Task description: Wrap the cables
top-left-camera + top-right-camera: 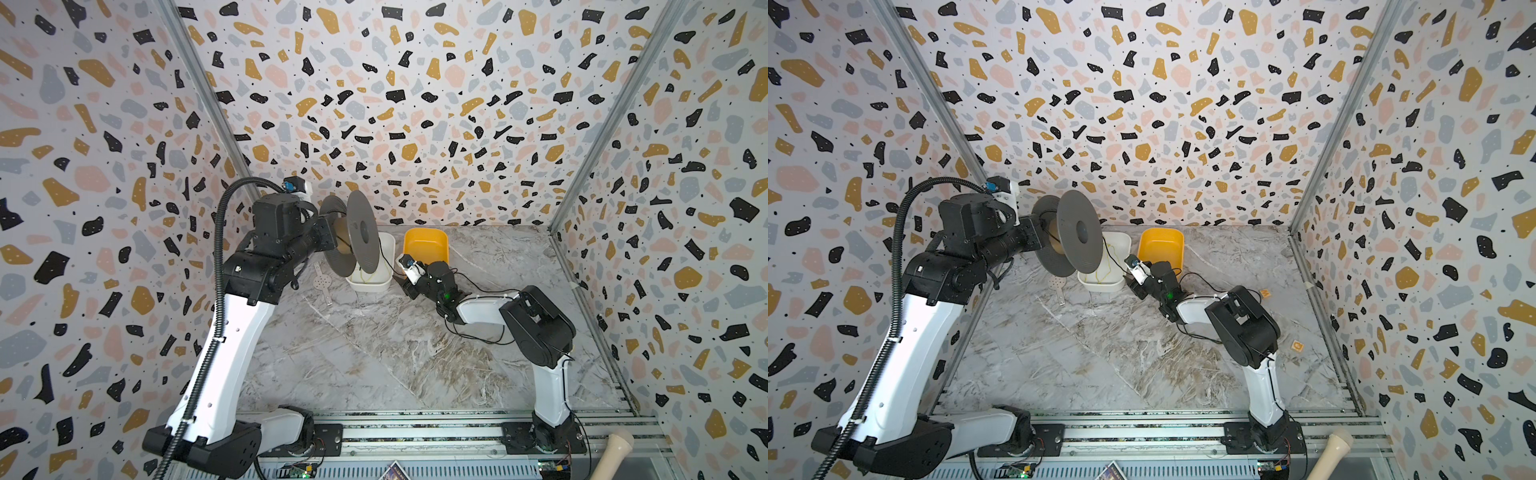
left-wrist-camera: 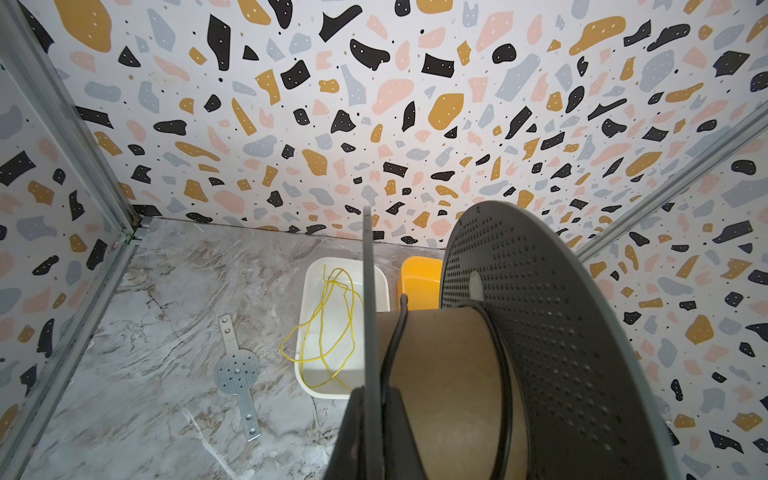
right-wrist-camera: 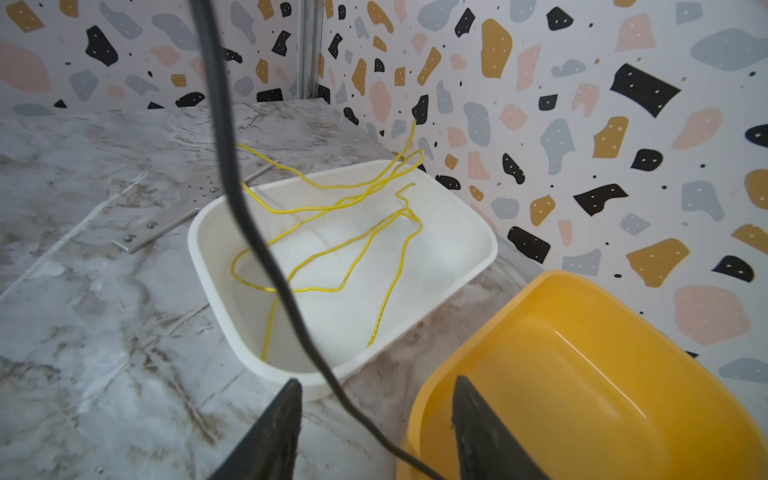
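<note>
While left jaws clamp the gray spool (image 1: 362, 232), right jaws stand apart, black cable (image 3: 232, 183) passing between them, beside the white bin (image 3: 465, 249).

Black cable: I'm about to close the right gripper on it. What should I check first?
1. Hold on the spool: ok, the left gripper is clamped on a flange.
2. Start of the cable on the core: ok, turns show in the left wrist view.
3. Line-up with the right gripper: ok, jaws open, the cable runs between them.
4. Clearance from the yellow cord: cannot tell; the cable crosses in front of it over the white tray.
5. Tension: not ok, the cable hangs in a slack curve.
</note>
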{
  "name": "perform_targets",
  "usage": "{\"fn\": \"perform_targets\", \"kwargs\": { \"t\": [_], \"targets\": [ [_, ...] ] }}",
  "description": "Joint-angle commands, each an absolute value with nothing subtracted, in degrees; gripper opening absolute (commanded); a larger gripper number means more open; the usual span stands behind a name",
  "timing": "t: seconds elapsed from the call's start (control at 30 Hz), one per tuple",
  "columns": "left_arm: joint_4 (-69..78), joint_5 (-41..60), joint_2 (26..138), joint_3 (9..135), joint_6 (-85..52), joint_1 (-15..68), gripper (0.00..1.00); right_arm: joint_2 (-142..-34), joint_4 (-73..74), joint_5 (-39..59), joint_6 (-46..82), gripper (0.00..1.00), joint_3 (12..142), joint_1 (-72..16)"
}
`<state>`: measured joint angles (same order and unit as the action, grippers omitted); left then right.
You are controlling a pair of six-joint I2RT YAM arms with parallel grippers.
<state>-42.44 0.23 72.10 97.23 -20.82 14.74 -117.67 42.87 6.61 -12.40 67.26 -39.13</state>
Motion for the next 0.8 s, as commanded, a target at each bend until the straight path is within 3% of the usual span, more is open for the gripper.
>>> {"fn": "perform_targets", "kwargs": {
  "t": [0.0,0.23,0.33,0.77],
  "targets": [
    [-37.1,1.6,70.9,99.8,-22.1,14.4,0.0,-119.4,41.1,7.5,-13.5,0.51,71.6,-39.5],
    [-37.2,0.5,71.0,99.7,-21.7,14.5,0.0,-119.8,41.2,6.5,-13.3,0.2,70.8,-41.1],
    [-35.9,1.0,70.8,98.6,-22.4,14.5,0.0,-117.1,44.1,2.7,-14.7,0.02,66.6,-42.9],
    [-30.4,-8.7,70.8,93.8,-28.7,14.5,0.0,-104.3,40.9,-10.6,-20.0,0.0,55.8,-53.7]
  ]
}}
